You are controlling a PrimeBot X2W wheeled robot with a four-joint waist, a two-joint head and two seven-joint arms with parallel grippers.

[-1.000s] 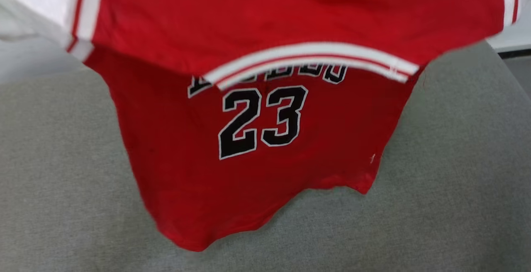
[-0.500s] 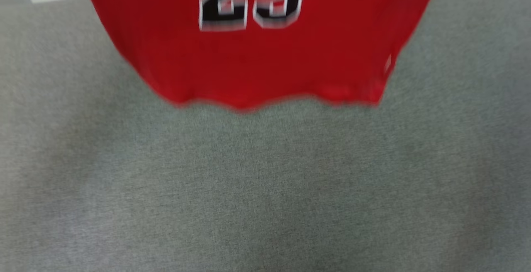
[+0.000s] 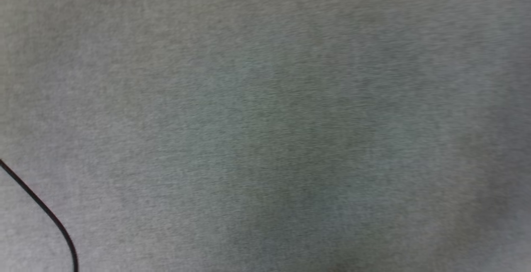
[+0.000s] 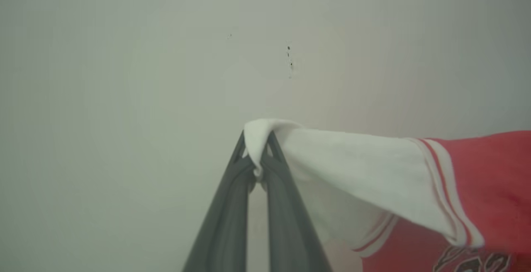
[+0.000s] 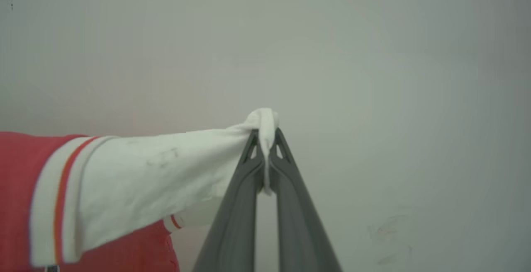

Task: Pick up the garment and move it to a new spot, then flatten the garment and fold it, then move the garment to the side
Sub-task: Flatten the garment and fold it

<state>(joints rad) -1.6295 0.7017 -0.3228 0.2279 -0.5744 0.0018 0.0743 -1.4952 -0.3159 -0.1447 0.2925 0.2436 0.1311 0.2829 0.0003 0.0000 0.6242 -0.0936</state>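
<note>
The garment is a red jersey with white short sleeves and red-and-white stripe trim, held up in the air between both arms. My left gripper is shut on the tip of one white sleeve, with the cloth stretching away to the right. My right gripper is shut on the tip of the other white sleeve, and the red body hangs off to the left. Part of the black lettering peeks in at the bottom of the left wrist view.
A grey fabric surface spreads below in the head view, with a thin black cable curving across its lower left corner. Behind both grippers stands a pale plain wall with a few dark specks.
The head view has shifted: the jersey slid up and out past its top edge, leaving the grey surface, and the black cable came in at the lower left. Both grips look unchanged.
</note>
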